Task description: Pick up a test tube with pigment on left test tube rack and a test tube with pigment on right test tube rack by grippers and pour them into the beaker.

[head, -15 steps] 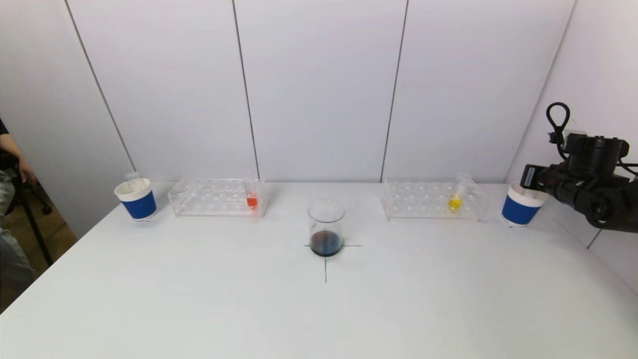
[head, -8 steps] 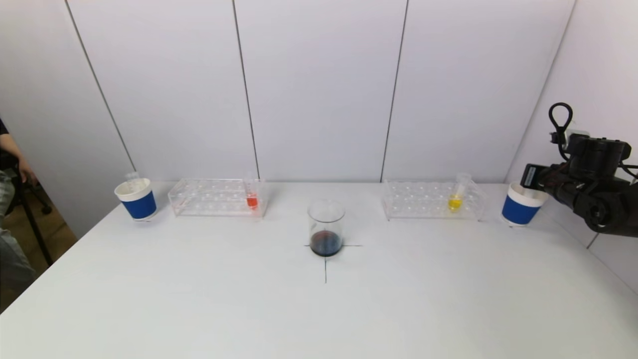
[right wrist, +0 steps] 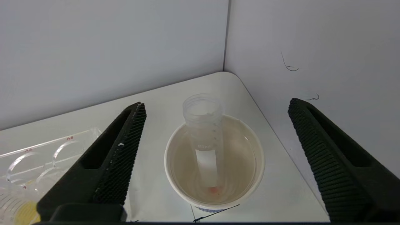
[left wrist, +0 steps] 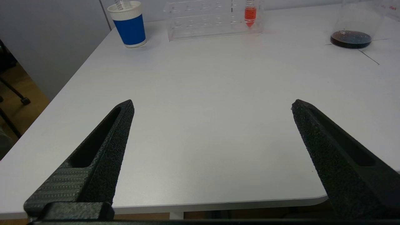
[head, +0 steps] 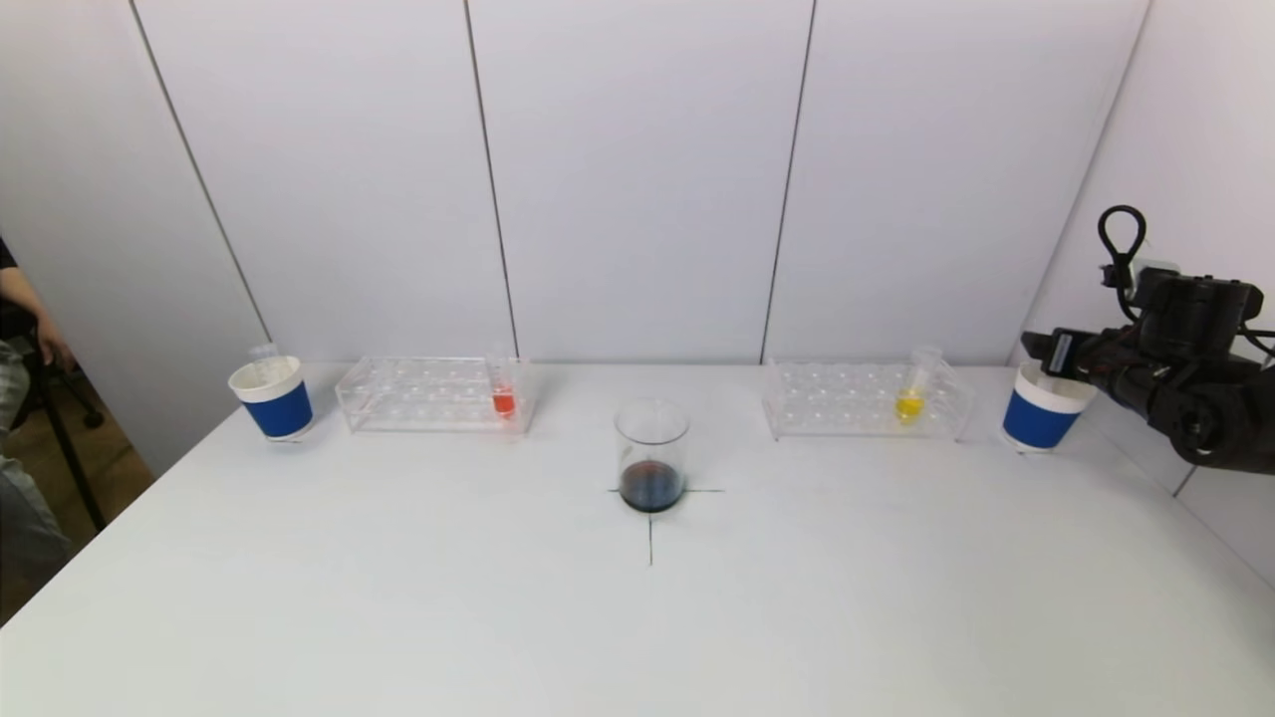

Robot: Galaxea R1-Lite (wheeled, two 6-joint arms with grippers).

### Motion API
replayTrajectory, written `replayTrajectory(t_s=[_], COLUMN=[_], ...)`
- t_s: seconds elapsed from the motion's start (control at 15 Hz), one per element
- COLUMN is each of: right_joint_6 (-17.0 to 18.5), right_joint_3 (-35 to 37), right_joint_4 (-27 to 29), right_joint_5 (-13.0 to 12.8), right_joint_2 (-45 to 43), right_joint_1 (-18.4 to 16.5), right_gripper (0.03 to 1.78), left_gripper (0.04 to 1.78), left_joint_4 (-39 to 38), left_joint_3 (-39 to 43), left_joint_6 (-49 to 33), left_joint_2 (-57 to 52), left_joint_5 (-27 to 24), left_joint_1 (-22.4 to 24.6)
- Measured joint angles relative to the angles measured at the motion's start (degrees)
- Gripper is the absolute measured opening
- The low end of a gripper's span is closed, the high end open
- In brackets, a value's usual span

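Observation:
A tube of red pigment (head: 503, 394) stands at the right end of the clear left rack (head: 418, 394). A tube of yellow pigment (head: 910, 397) stands in the clear right rack (head: 847, 400). The glass beaker (head: 651, 456) holds dark liquid and sits on a cross mark at the table's middle. My right gripper (right wrist: 216, 102) is open and empty above the right blue cup (right wrist: 175, 184), which holds an empty tube (right wrist: 203, 131). My left gripper (left wrist: 212, 101) is open and empty over the table's near left edge, out of the head view.
A left blue cup (head: 272, 400) with an empty tube stands beside the left rack. The right blue cup (head: 1042, 410) sits near the back right corner, close to the side wall. A person is at the far left edge.
My right arm has shifted slightly above the right blue cup. The tubes, racks and beaker have not moved.

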Motion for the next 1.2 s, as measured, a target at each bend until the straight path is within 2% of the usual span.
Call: replayTrajectory(t_s=[0.13, 0.33, 0.53, 0.87, 1.07, 1.2], right_joint_6=[-0.07, -0.32, -0.44, -0.66, -0.90, -1.05], right_joint_3=[0.24, 2.38, 7.63, 23.19, 33.38, 39.67], right_joint_4=[0.20, -0.27, -0.60, -0.68, -0.68, -0.63], right_joint_5=[-0.01, 0.13, 0.62, 0.13, -0.30, -1.61], right_joint_2=[-0.85, -4.69, -12.04, -29.06, -39.70, -47.06], right_joint_1=[0.02, 0.69, 3.61, 12.07, 14.60, 15.26], right_gripper=[1.76, 1.77, 1.76, 1.76, 1.76, 1.76], left_gripper=[1.76, 1.76, 1.76, 1.76, 1.76, 1.76], left_joint_4=[0.01, 0.00, 0.00, 0.01, 0.01, 0.00], left_joint_3=[0.00, 0.00, 0.00, 0.00, 0.00, 0.00], left_joint_6=[0.00, 0.00, -0.01, 0.00, 0.00, 0.00], left_joint_2=[0.00, 0.00, 0.00, 0.00, 0.00, 0.00], left_joint_5=[0.00, 0.01, 0.01, 0.01, 0.01, 0.01], left_joint_1=[0.00, 0.00, 0.00, 0.05, 0.00, 0.00])
